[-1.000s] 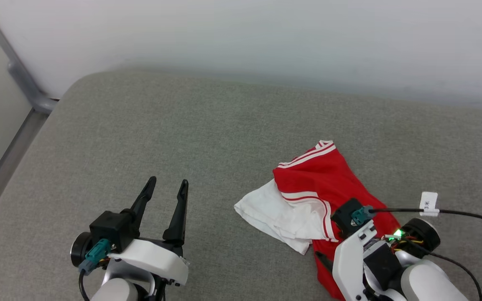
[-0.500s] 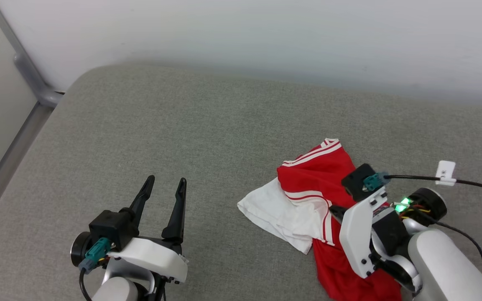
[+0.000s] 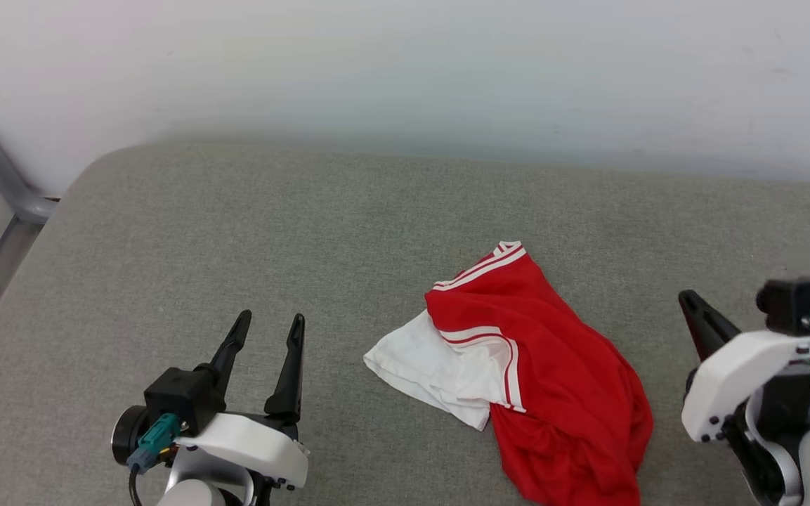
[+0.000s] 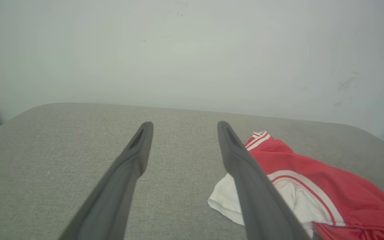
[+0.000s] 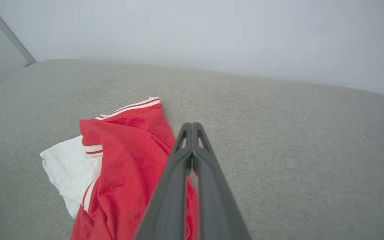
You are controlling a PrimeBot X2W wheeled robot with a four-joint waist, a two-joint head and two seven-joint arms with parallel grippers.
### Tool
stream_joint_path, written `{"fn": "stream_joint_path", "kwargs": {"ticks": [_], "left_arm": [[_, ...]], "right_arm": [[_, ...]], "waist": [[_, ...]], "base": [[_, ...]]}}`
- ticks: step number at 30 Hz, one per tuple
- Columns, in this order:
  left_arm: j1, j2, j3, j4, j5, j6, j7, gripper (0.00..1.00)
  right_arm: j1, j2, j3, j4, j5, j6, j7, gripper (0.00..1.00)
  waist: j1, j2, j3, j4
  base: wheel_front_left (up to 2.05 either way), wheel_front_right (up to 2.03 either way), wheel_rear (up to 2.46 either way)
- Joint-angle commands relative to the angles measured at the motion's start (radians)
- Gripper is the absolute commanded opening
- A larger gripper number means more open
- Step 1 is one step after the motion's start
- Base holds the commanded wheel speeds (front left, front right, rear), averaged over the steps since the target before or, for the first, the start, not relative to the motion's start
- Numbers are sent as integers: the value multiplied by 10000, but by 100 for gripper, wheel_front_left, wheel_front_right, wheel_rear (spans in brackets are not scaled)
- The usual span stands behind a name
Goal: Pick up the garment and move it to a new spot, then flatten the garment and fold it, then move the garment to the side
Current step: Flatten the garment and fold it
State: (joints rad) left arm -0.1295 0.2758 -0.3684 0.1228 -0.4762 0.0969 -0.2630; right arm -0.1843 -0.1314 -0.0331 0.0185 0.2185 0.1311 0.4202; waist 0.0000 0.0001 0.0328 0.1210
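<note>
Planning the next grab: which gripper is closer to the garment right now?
Right, it seems, narrowly. The right gripper, shut, hangs just beside the garment on its red side; the left gripper, open, sits farther off past the white sleeve.

The left gripper [image 4: 184, 124] holds its two long dark fingers [image 4: 125, 173] wide apart above a grey woven fabric surface [image 4: 45, 160]. Just to their right lies a crumpled red shirt [image 4: 311, 180] with striped trim. One finger crosses in front of its white sleeve [image 4: 225, 200]. A pale plain wall [image 4: 192, 50] rises behind.
</note>
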Motion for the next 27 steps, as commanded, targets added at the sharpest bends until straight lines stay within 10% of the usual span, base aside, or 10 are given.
{"fn": "stream_joint_path", "kwargs": {"ticks": [1,14,16,17,27], "left_arm": [[126,40,63,-33,29,21,-23,100],[470,154,30,-63,-61,161,64,100],[521,160,19,-85,-90,181,95,100],[532,162,11,-86,-104,188,99,100],[422,155,-59,-89,-154,176,120,100]], "right_arm": [[524,247,-370,-269,-216,-7,-473,0],[3145,813,-713,-1556,-953,-7,-2448,0],[3334,819,-708,-1604,-824,-7,-2355,49],[3384,822,-730,-1625,-746,-7,-2337,100],[3337,822,-987,-1612,-439,-7,-2029,100]], "waist": [[0,-1,-85,-123],[0,-1,-413,-493],[0,-1,-418,-521],[0,-1,-411,-525],[0,-1,-374,-412]], "base": [[0,0,0],[0,0,0],[0,0,0],[0,0,0],[0,0,0]]}}
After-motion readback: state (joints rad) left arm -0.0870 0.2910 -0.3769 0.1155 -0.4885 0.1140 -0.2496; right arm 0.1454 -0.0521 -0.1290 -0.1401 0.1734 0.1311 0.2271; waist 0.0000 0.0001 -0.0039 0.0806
